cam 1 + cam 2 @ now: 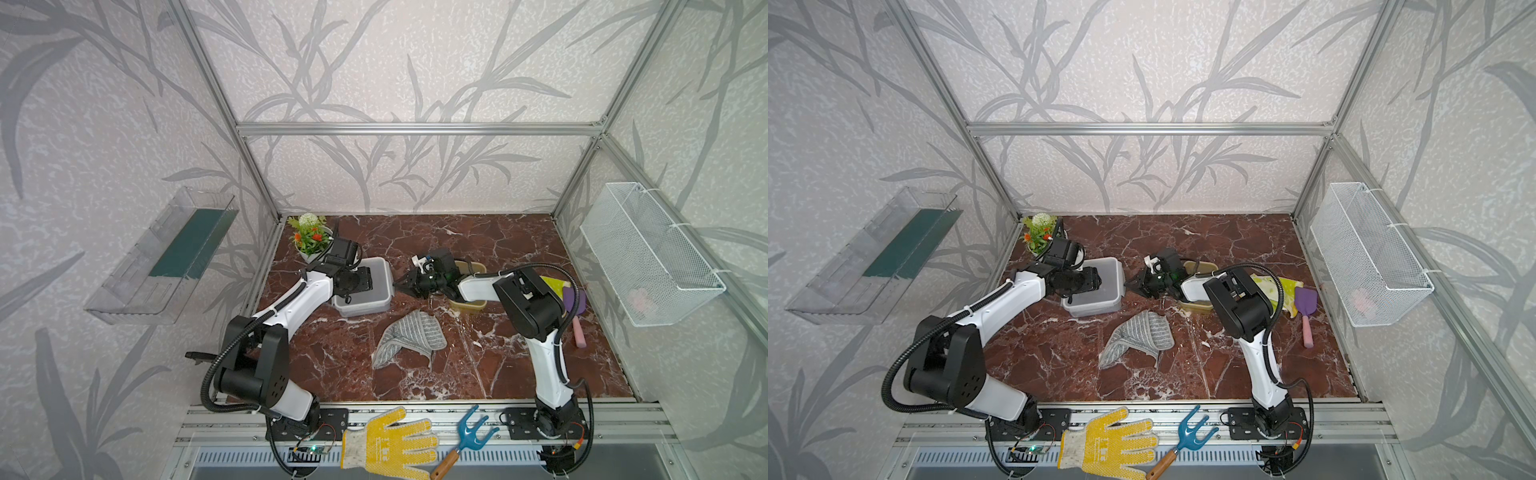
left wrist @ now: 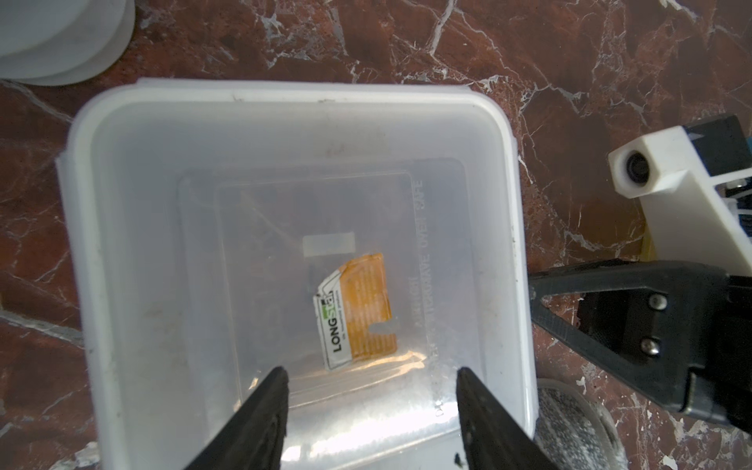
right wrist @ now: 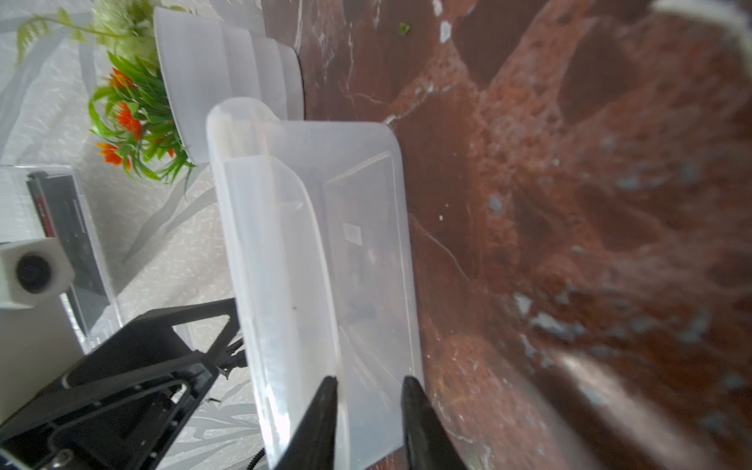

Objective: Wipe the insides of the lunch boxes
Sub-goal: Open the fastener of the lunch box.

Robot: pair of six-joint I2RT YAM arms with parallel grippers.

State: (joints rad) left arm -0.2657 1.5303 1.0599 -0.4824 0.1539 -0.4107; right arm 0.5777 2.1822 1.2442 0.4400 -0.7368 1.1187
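Grey box far, left of centre, open. R gripper jaws narrow, just outside its right wall; pinch unclear. L gripper spread, empty, over box. Clamp wall firm, then L fetches cloth.

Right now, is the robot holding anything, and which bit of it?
The right gripper is at the outside of a side wall of the clear lunch box, but I can't tell if it's pinching. The left gripper is open above the box, holding nothing.
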